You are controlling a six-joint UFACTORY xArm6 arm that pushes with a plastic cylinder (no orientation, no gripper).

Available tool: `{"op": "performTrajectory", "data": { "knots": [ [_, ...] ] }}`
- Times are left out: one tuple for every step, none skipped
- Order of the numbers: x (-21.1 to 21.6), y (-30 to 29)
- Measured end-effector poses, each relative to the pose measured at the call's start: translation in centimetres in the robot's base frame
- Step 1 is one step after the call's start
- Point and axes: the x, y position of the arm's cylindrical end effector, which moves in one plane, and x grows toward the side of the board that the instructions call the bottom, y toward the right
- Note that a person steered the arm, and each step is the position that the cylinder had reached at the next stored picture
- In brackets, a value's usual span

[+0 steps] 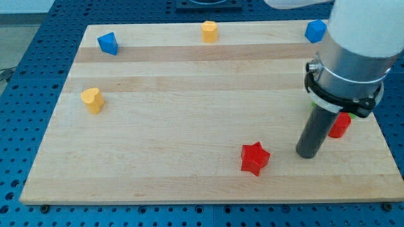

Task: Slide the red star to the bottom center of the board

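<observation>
**Standing Close to the Red Star**

Looking down at the wooden surface (pixel 189 126), I see the red star (pixel 255 157) near the view's bottom edge, a little to the right of the middle. It lies flat on the wood with bare wood all around it.

The arm has no fingers at all, so there is nothing spread or pinching. It ends in a straight dark rod, and my tip (pixel 308 153) rests low on the wood, just to the right of the red star. There is a small gap between them, so they are not touching.

Right behind the rod, on its right side, is a red block (pixel 339 125). The rod and the arm hide part of it, so I cannot tell its shape. A tiny bit of green (pixel 313 106) peeks out beside the rod under the arm's ring, too hidden to name.

Far from the star, along the view's top edge, there are three blocks. A blue block (pixel 108 43) sits at the left, a yellow block (pixel 209 31) in the middle, and another blue block (pixel 315 30) at the right, next to the big white and grey arm (pixel 356 50). A yellow heart-like block (pixel 92 99) sits alone by the left edge.

The wood lies on a blue table with rows of little holes (pixel 38 63).
</observation>
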Motion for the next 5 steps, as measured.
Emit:
{"op": "performTrajectory", "data": {
  "knots": [
    [0.1, -0.5],
    [0.9, -6.7],
    [-0.7, -13.2],
    [-3.5, -19.3],
    [-5.1, -19.9]
  ]
}}
